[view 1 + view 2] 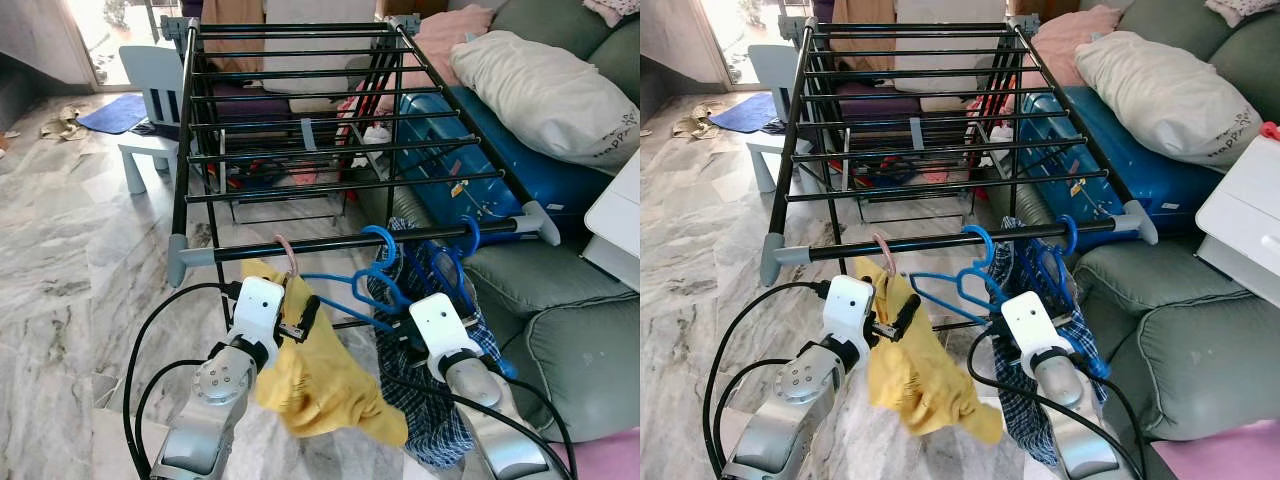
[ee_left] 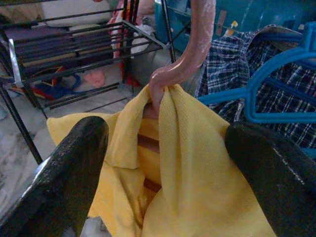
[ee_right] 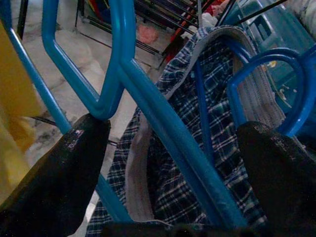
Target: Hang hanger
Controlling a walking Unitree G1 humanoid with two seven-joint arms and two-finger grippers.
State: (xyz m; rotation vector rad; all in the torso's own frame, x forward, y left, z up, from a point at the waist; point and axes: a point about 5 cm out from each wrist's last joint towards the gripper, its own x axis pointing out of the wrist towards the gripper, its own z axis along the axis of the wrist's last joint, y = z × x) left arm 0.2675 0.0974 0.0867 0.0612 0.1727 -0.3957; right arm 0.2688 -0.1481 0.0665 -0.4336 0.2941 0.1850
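Hanging at lower centre, a pink hanger (image 1: 288, 254) carries a yellow garment (image 1: 318, 372) on the black rack (image 1: 350, 241). Left pincer (image 1: 300, 322) is spread around the cloth. Right pincer (image 3: 168, 173) is spread about a blue hanger (image 1: 352, 292).

The pink hanger (image 2: 190, 47) runs out of the left wrist view at 12 o'clock — its hook is cut off there, and its shoulders are buried inside the yellow garment (image 2: 197, 163). The left gripper (image 1: 297, 325) fingertips sit against that cloth, partly covered. The right gripper (image 1: 395, 335) fingers are hidden behind the white wrist housing and the blue hangers (image 1: 375, 280). The plaid bottoms are masked at 9 o'clock by the yellow cloth. Both forearms are cut off at 6 o'clock. Items under the drying rack (image 1: 350, 242) are too small to identify.
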